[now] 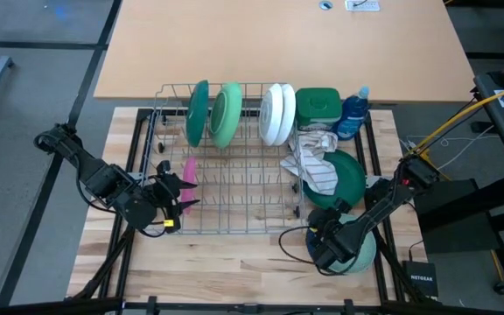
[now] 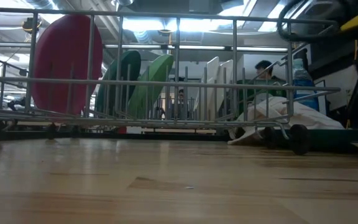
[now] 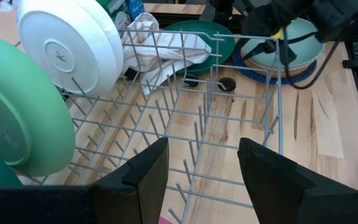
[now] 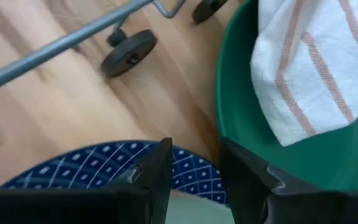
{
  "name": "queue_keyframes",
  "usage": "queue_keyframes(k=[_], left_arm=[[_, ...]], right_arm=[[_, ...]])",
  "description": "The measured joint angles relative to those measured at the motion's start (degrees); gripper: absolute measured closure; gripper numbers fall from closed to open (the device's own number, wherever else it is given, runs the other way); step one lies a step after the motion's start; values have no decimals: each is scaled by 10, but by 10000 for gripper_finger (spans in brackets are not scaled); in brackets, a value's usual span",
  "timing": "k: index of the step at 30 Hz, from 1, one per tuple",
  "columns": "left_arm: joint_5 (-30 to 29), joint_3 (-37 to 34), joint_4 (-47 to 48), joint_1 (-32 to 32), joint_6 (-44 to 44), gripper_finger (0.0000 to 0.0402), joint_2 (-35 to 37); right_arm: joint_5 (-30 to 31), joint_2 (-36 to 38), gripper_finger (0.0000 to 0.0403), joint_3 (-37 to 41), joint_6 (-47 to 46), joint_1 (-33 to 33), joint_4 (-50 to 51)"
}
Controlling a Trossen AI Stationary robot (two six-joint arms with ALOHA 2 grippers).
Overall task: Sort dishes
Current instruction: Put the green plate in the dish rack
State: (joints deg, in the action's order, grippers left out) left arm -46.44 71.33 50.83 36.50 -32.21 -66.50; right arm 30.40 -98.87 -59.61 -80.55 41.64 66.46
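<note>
The left claw point(image 1: 175, 204) hovers at the near left corner of the grey wire dish rack point(image 1: 234, 229), its two dark fingers point(image 3: 148, 171) parted with a clear gap and nothing between them. Below its fingers a small pink round plate point(image 1: 189, 171) stands on edge among the rack's tines. Farther back from this claw a dark green round plate point(image 1: 198, 112) and a light green round plate point(image 1: 227, 114) stand side by side, and off toward the rack's far right stand two white round plates point(image 1: 276, 114). Ahead of the left claw the middle of the rack is bare tines, open room across to its right wall.

The right claw point(image 1: 325, 241) sits low outside the rack's near right corner, over a stack on the wooden counter point(image 1: 234, 276). Its fingers point(image 4: 157, 171) stand a narrow gap apart and hold nothing. Directly under them is a navy patterned round plate point(image 4: 104, 163) with a pale teal round plate point(image 1: 361, 254) lying on it. Just past the fingertips rises the rim of a large dark green round dish point(image 4: 241, 118), close beside the navy plate's edge, with a white cloth with beige stripes point(image 4: 316, 68) draped into it. One of the rack's small black wheels point(image 4: 128, 53) rests on the counter near this claw, with bare wood between wheel and navy plate.

Behind the rack's right end stand a green square-lidded tub point(image 1: 318, 107) and a blue bottle point(image 1: 353, 112).
</note>
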Motion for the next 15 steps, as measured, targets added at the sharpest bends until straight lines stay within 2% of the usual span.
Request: queue_keyframes(k=[15], left_arm=[[0,0,0,0,0,217,0]], right_arm=[[-21,0,272,47,49,-110,-35]])
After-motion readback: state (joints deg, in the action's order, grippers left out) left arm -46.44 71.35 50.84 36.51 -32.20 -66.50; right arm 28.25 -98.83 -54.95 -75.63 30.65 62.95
